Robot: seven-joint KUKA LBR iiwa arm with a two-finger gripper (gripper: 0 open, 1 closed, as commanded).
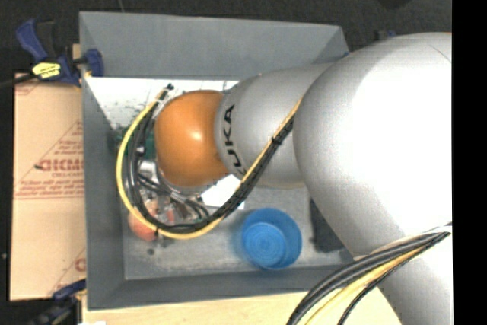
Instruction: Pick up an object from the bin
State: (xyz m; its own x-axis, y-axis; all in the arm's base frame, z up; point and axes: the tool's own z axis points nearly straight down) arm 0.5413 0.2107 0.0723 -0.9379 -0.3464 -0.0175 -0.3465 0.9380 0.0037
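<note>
Arm (365, 148): over blue cup (270, 240), reaching left.
Claw (166, 208): left of cup; opening cannot be told.
Likely pick: small orange thing (141, 227), farther left of cup, just beside Claw's left.

Bright overhead light glares off the silver arm (380, 125) and orange cover (186, 137), shading the bin (213, 49) floor beneath.

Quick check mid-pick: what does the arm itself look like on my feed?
Bulky silver-grey rounded links, black KUKA lettering near the wrist, a glossy orange dome cover on the wrist, and yellow and black cables looping around it.
</note>
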